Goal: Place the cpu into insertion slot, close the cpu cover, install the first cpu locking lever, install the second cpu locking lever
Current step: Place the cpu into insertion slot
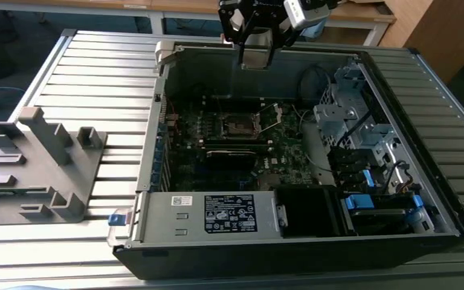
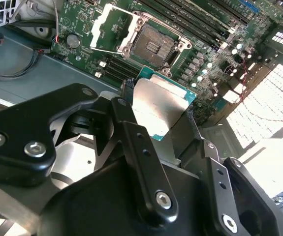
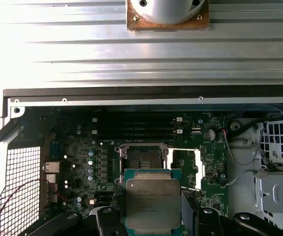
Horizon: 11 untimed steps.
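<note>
My gripper (image 1: 256, 62) hangs high over the back wall of the open computer case, shut on the cpu (image 1: 255, 57), a flat square chip with a dull metal top. In both wrist views the cpu (image 2: 157, 109) (image 3: 151, 200) sits between the two black fingers (image 2: 126, 114), held by its edges. The insertion slot (image 1: 236, 126) (image 2: 154, 47) (image 3: 143, 157) lies open on the green motherboard, well below the chip. The cpu cover (image 1: 272, 114) (image 2: 100, 25) (image 3: 170, 158), a silvery frame, is swung open beside the slot.
The case walls (image 1: 161, 115) ring the motherboard. A power supply (image 1: 212, 214) fills the front, and drive bays with blue tabs (image 1: 377, 202) and cables (image 1: 309, 81) stand at the exterior view's right. A grey fixture (image 1: 34, 163) rests on the slatted table at the left.
</note>
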{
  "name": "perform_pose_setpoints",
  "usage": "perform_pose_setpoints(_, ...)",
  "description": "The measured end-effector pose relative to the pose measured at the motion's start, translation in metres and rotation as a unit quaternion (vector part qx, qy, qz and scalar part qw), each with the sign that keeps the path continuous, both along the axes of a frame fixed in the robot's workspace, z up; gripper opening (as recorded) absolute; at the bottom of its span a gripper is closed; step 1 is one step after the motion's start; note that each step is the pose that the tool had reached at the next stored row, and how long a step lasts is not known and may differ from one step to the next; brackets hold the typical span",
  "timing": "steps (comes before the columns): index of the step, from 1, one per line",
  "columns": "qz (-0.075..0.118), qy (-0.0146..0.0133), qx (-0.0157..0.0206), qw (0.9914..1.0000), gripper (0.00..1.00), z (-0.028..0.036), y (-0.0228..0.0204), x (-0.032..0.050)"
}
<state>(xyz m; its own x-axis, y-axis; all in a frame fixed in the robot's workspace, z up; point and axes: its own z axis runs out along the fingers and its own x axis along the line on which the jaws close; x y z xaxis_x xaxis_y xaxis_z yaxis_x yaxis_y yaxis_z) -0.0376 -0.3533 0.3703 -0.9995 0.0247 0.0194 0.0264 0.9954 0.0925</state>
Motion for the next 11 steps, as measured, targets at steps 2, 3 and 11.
perform_pose_setpoints(2, 0.0, 0.0, 0.0, 1.0, 0.54, 0.0, 0.0, 0.0)
perform_pose_setpoints(3, 0.0, 0.0, 0.0004, 1.0, 0.54, -0.0001, 0.0, 0.0)
perform_pose_setpoints(11, 0.0, -0.0001, 0.0008, 1.0, 0.54, -0.0017, 0.0, 0.0)
